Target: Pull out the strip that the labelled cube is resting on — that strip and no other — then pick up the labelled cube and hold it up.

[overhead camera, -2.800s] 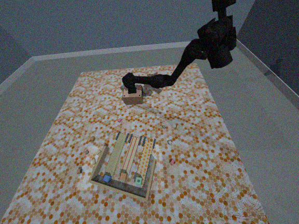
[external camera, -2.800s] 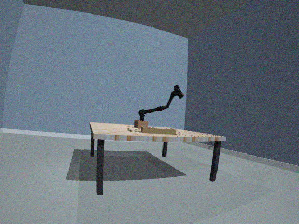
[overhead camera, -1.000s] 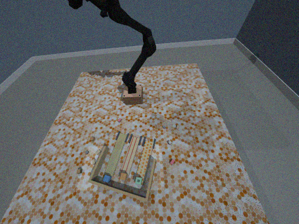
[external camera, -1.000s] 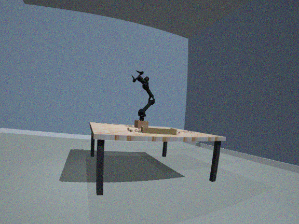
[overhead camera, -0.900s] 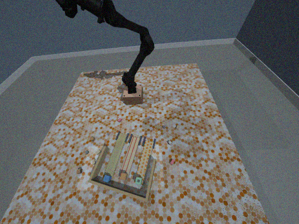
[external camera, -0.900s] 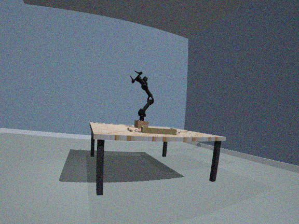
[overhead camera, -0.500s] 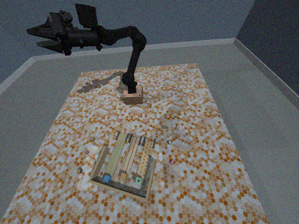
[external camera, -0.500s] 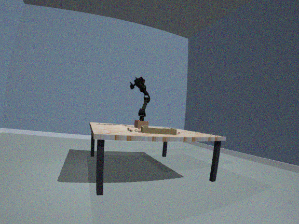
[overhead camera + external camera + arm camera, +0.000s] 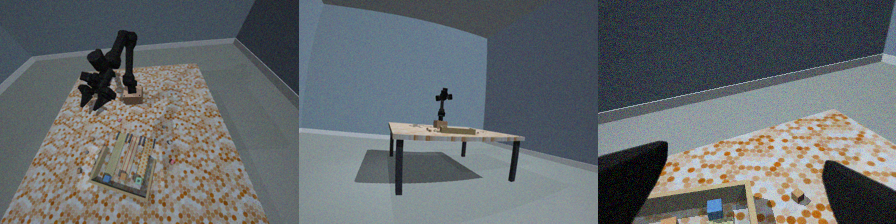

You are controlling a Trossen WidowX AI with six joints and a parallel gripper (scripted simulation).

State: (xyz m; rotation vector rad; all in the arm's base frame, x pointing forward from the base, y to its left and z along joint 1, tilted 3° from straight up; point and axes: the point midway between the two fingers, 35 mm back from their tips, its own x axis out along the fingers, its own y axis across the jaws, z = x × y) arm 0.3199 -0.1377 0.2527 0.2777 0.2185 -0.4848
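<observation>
The labelled cube (image 9: 138,180), pale green with a dark mark, sits on the near end of the orange-dotted strip (image 9: 146,155), the rightmost of three in the top view. An orange cube (image 9: 123,175) (image 9: 671,220) rests at the near end of the red-lined middle strip (image 9: 130,153). A blue cube (image 9: 106,178) (image 9: 714,208) is at the near end of the olive strip (image 9: 115,155). My gripper (image 9: 89,108) (image 9: 746,159) is open and empty, well away from the strips, to the left of the arm's base. The labelled cube is outside the wrist view.
A low wooden wall (image 9: 117,189) (image 9: 457,130) (image 9: 698,191) encloses the cube ends of the strips, with side walls. Short dark rails (image 9: 144,141) flank the strips' far ends. Small loose pieces lie around, including a brown block (image 9: 79,170) (image 9: 798,195) and a pink block (image 9: 172,161).
</observation>
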